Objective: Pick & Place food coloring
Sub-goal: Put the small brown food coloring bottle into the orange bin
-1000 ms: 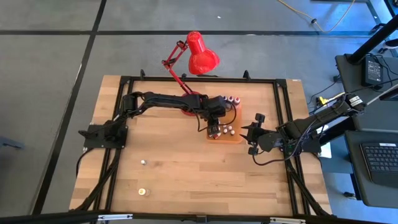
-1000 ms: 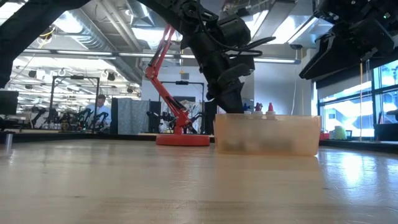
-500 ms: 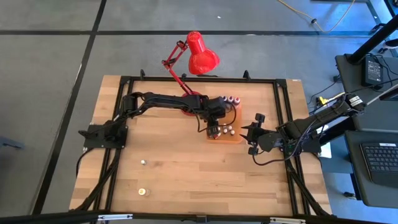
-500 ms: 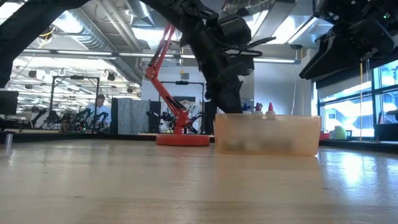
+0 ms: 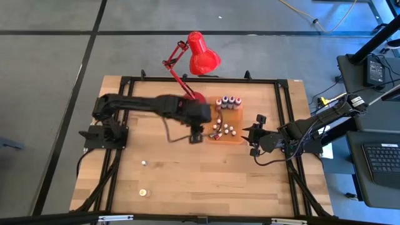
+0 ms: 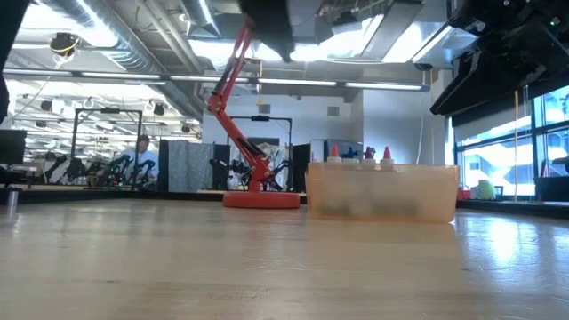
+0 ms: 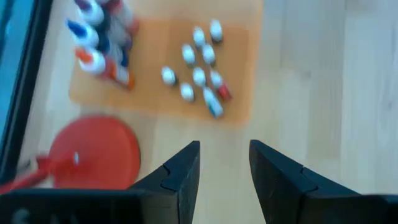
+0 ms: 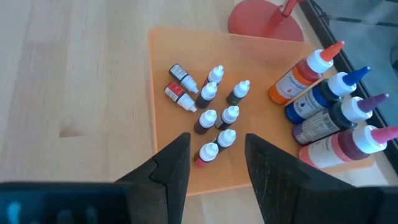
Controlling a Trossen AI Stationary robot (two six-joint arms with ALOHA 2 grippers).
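Note:
The food coloring, several tiny white-capped bottles, sits bunched on the floor of a flat orange tray; most stand upright and a few lie on their sides. In the high view the cluster is at the tray's near end. My left gripper hangs open and empty high above the table, left of the tray, and shows in the high view. My right gripper stands open and empty just right of the tray, also seen from above, pointing at it.
Larger squeeze bottles stand in a row at the tray's far end. The red desk lamp's base sits just left of them. Two small items lie on the bare wood toward the near left.
My left gripper has risen from over the small bottles in the tray and drawn back toward the table's left, leaving the low view almost wholly. The bottles it covered now show in the tray. My right arm has kept still.

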